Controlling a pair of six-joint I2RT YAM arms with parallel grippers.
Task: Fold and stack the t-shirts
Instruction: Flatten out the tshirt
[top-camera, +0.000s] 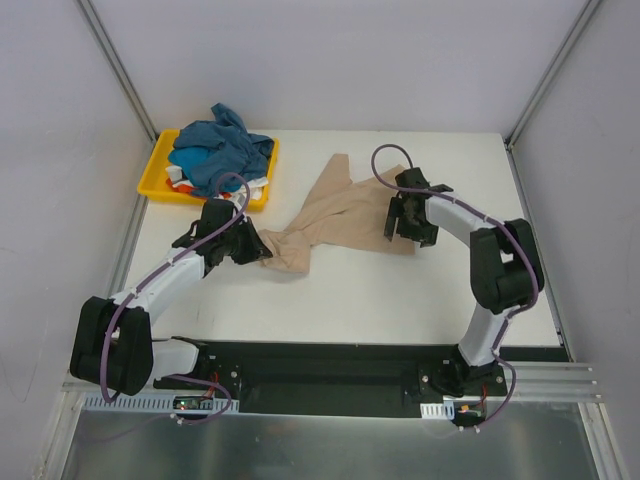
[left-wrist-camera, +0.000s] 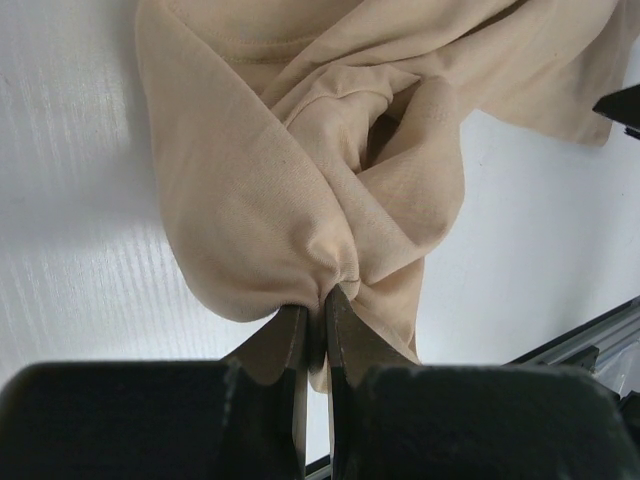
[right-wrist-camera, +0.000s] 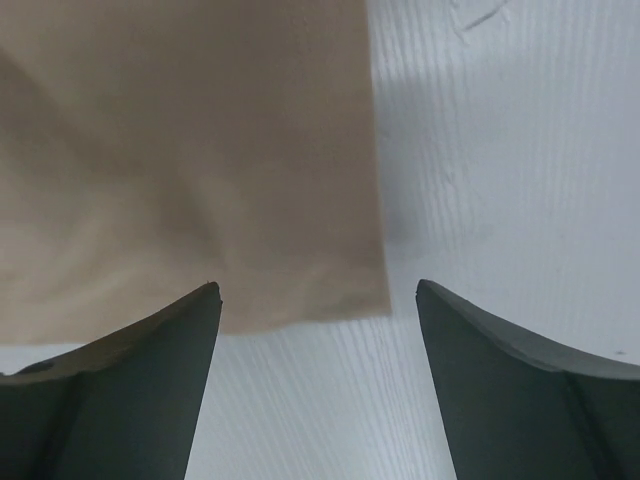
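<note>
A beige t-shirt (top-camera: 335, 205) lies crumpled across the middle of the white table (top-camera: 380, 290). My left gripper (top-camera: 260, 246) is shut on a bunched fold at the shirt's near-left end; in the left wrist view the cloth (left-wrist-camera: 250, 190) puckers where the gripper (left-wrist-camera: 318, 298) pinches it. My right gripper (top-camera: 407, 226) hovers open over the shirt's right corner. In the right wrist view that flat corner (right-wrist-camera: 200, 160) lies just beyond the gripper (right-wrist-camera: 318, 288), with nothing between the fingers. A teal-blue t-shirt (top-camera: 218, 150) is heaped in the tray on top of white and orange-red cloth (top-camera: 180, 180).
The yellow tray (top-camera: 153, 178) sits at the table's back-left corner, just behind my left arm. Grey walls and metal frame posts (top-camera: 120, 70) enclose the table on three sides. A black base rail (top-camera: 320, 375) runs along the near edge.
</note>
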